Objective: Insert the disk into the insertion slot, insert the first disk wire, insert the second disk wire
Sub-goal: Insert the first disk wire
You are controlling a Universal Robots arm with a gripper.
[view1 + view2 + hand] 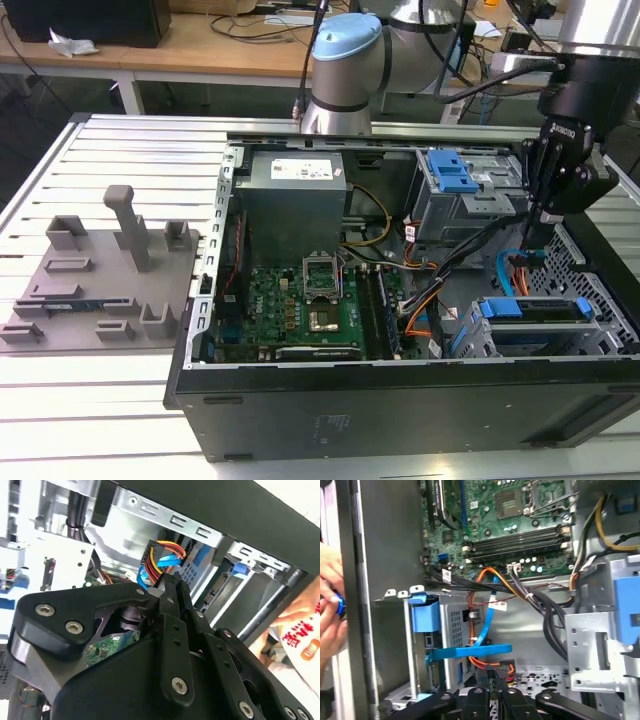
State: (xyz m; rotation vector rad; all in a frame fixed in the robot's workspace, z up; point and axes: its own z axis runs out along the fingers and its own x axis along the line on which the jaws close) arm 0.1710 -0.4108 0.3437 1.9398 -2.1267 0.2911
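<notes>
Jaws: closed on the black connector (151, 560) of a disk wire with orange, red and yellow strands.
Gripper (533, 238): pointing down inside the computer case (400, 400), just above the disk.
Disk (530, 308): blue-framed, seated in the insertion slot (605, 338).

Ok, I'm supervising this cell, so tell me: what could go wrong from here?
The black claw is right at the black plug with red, yellow and orange wires; misaligned, it could jam at the blue-framed disk. The flat blue cable beside it might snag. A person's hand by the black case wall seems close to the arm.
</notes>
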